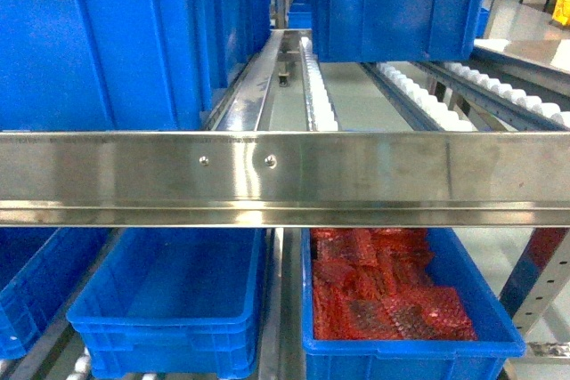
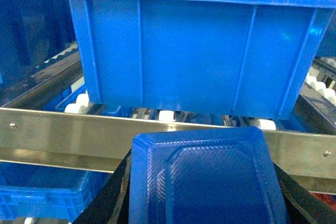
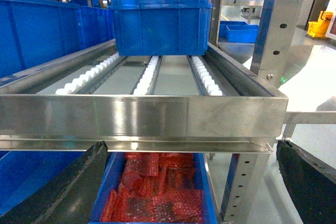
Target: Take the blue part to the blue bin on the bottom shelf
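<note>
The left gripper is closed on the blue part, held before the steel rail under a blue bin; the right gripper hangs wide open, holding nothing, over a bin of red bags

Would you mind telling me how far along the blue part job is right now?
The pick looks done: the left gripper holds the blue part before the steel rail. Left: lowering it into the empty blue bin on the bottom shelf. The right gripper is open, holding nothing.
</note>
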